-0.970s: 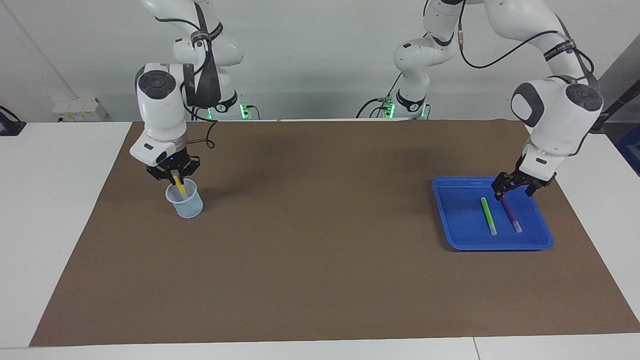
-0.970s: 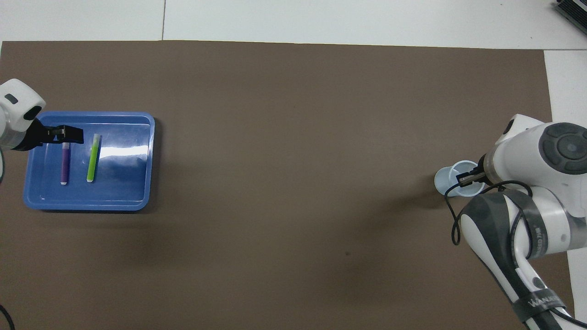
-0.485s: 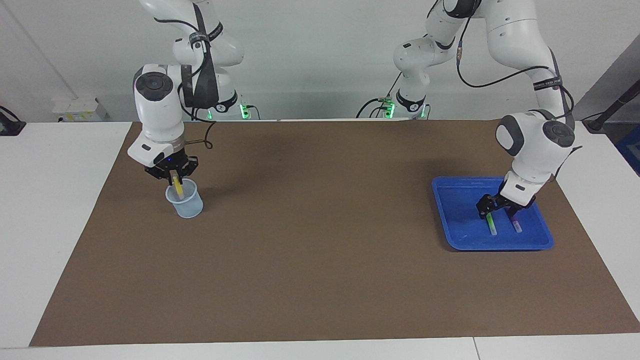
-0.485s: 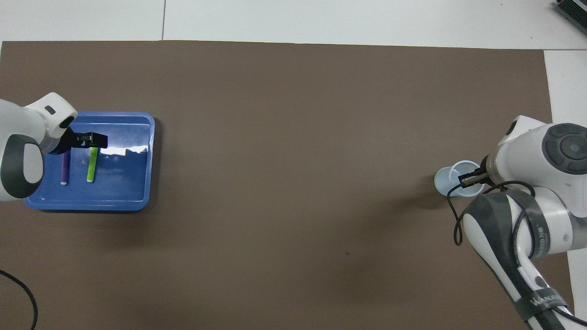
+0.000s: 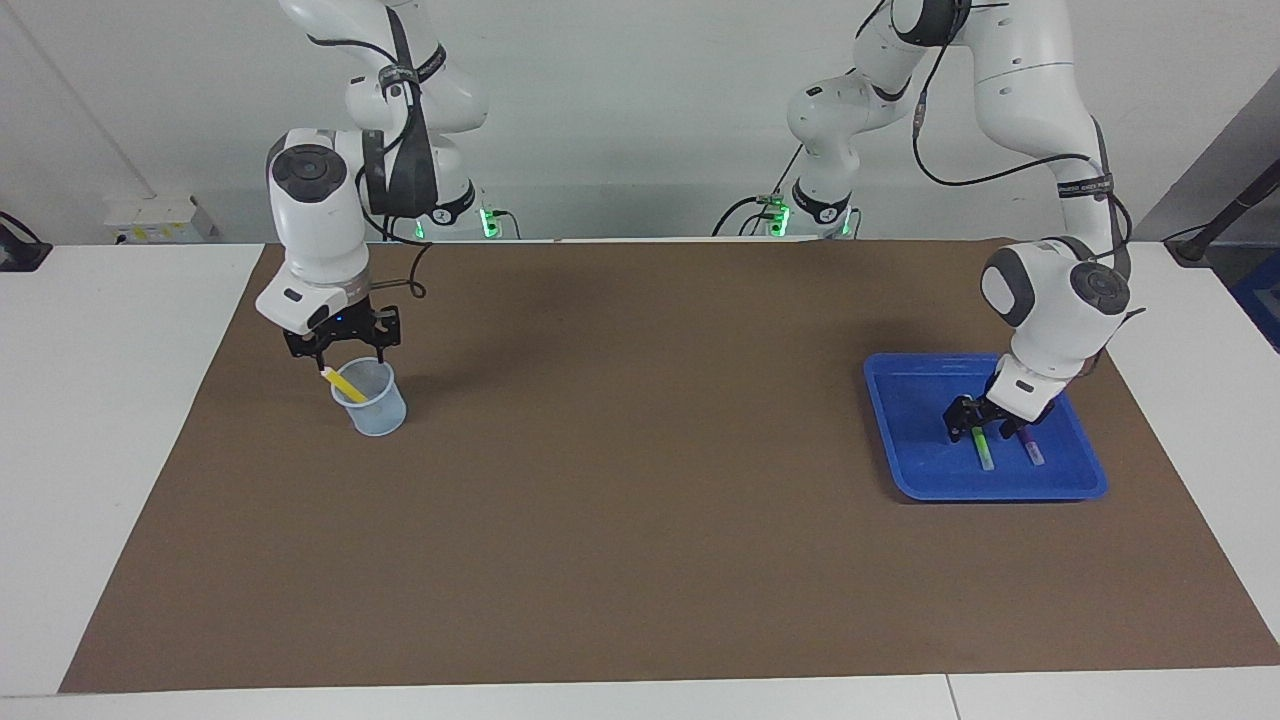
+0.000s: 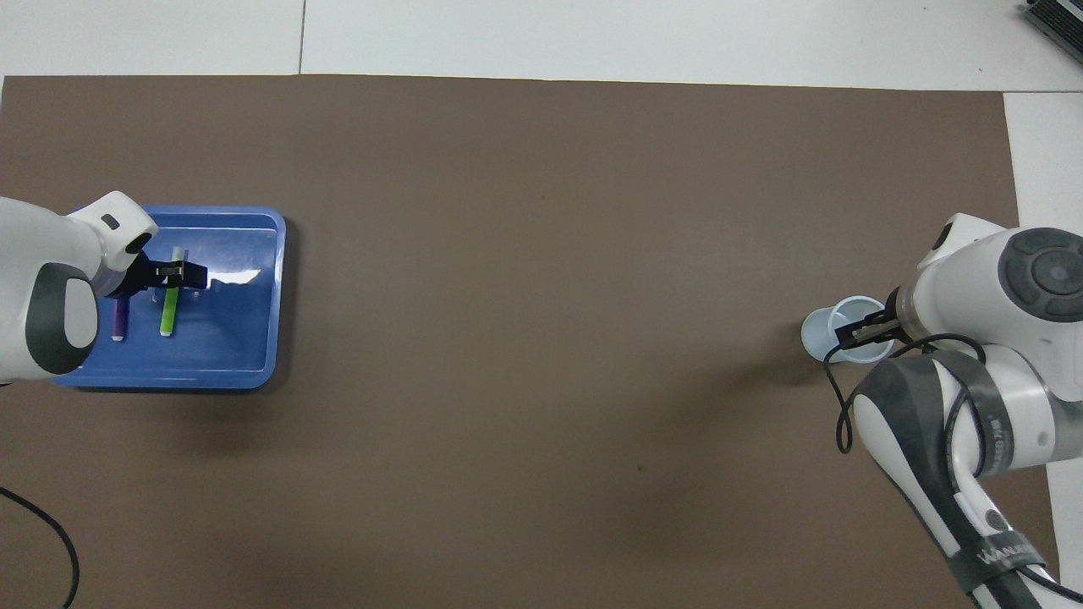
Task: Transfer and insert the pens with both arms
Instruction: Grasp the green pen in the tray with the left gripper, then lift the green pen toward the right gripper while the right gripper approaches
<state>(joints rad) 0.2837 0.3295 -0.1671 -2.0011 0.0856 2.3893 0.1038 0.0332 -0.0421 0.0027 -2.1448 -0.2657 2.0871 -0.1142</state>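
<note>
A yellow pen (image 5: pixel 345 384) leans in the pale blue cup (image 5: pixel 376 410) at the right arm's end of the table, its top poking over the rim. My right gripper (image 5: pixel 342 350) hangs just above the cup (image 6: pixel 819 330), open, with nothing in it. At the left arm's end, a green pen (image 5: pixel 984 452) and a purple pen (image 5: pixel 1031 448) lie side by side in the blue tray (image 5: pixel 910 400). My left gripper (image 5: pixel 980 428) is down in the tray, open, its fingers straddling the green pen (image 6: pixel 170 315) around its middle. The purple pen (image 6: pixel 119 320) lies partly under that arm.
A brown mat (image 5: pixel 640 520) covers most of the white table. The cup and the tray (image 6: pixel 241 347) sit at its two ends. A black cable (image 6: pixel 51 550) lies by the left arm's base.
The right gripper opened and let go of the yellow pen, which tipped against the cup's rim. The left gripper moved from above the purple pen down over the green pen.
</note>
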